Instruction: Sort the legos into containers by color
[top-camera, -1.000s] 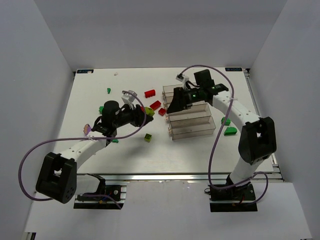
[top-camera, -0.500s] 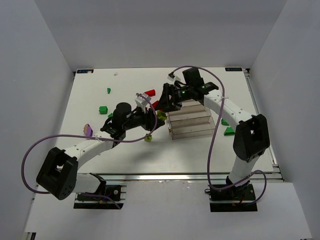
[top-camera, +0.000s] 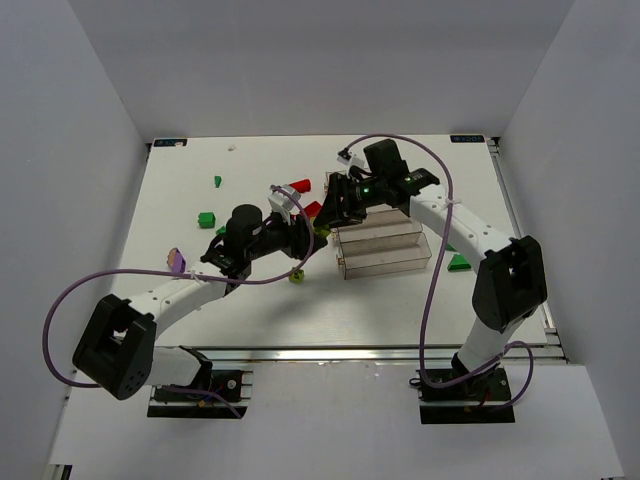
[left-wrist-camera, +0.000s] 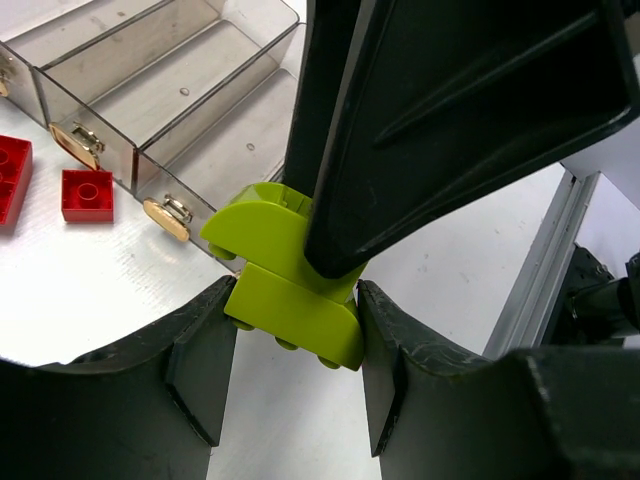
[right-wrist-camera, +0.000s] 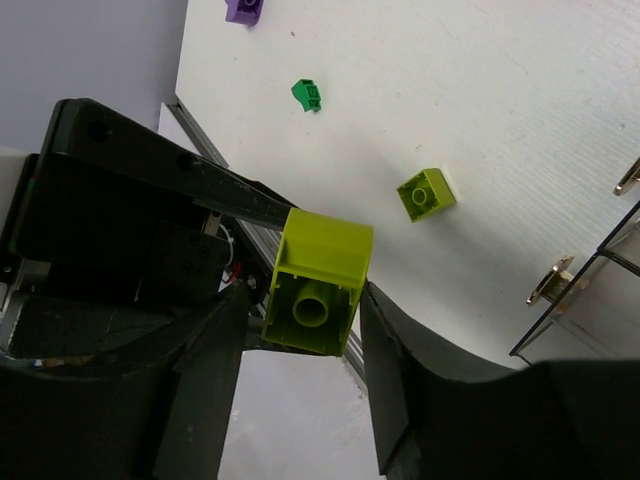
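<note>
loose yellow-green brick on table, lower centre; left gripper clamped on a yellow-green lego at mid-frame, just beside the left ends of the clear trays; right gripper straddling the same lego, grip cannot be told; red legos beyond, upper centre.

White table carried clear trays in a slanted row. Loose on it lay red bricks, green bricks, one yellow-green brick and one purple brick.
</note>
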